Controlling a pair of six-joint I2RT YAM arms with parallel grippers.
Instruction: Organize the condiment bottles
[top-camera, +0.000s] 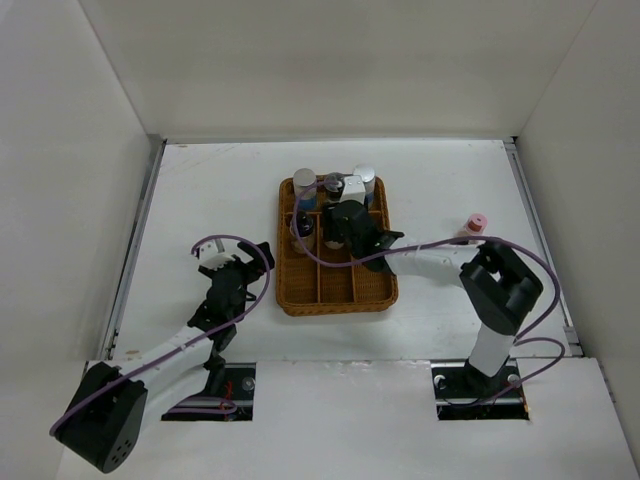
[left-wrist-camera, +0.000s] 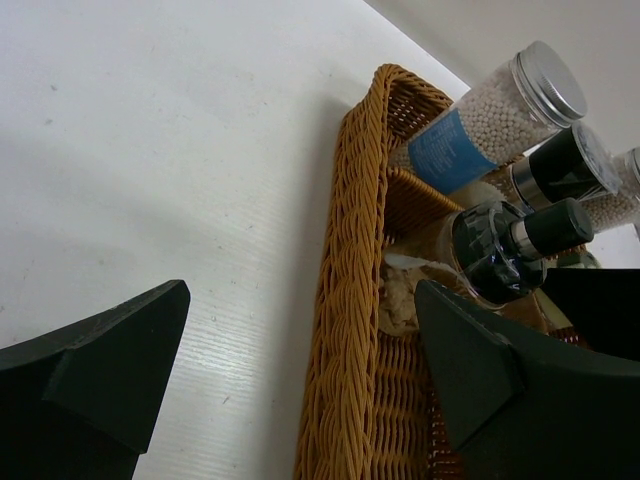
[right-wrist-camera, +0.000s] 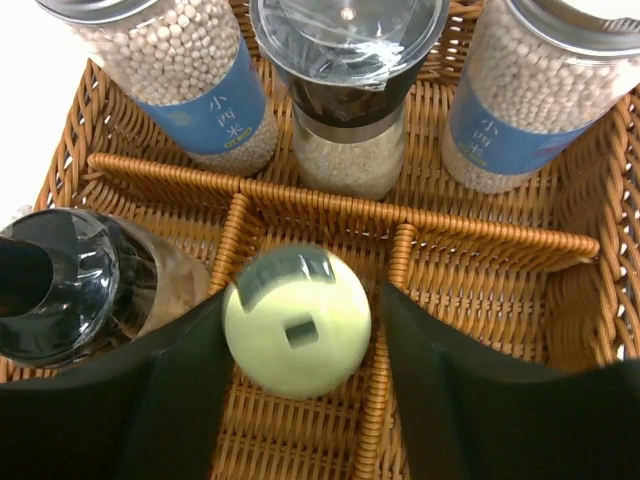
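The white tabletop (top-camera: 220, 190) carries a brown wicker divided tray (top-camera: 340, 306) lying flat near its middle. Well apart to the right, a pink-capped bottle (top-camera: 477, 224) stands upright directly on the tabletop, near its right edge.

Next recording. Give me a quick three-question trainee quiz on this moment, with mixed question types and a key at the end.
1. Where does the small pink-capped bottle stand relative to the brown wicker divided tray?
A. Inside its back row
B. On the white table, off to its right in the top view
C. Lying across its front compartments
2. True or false: the left pincer is shut on a bottle.
3. How many bottles stand in the tray's back row?

Key:
1. B.
2. False; it is open and empty.
3. Three: a blue-banded white bottle at each end, with a dark-capped grinder between them.
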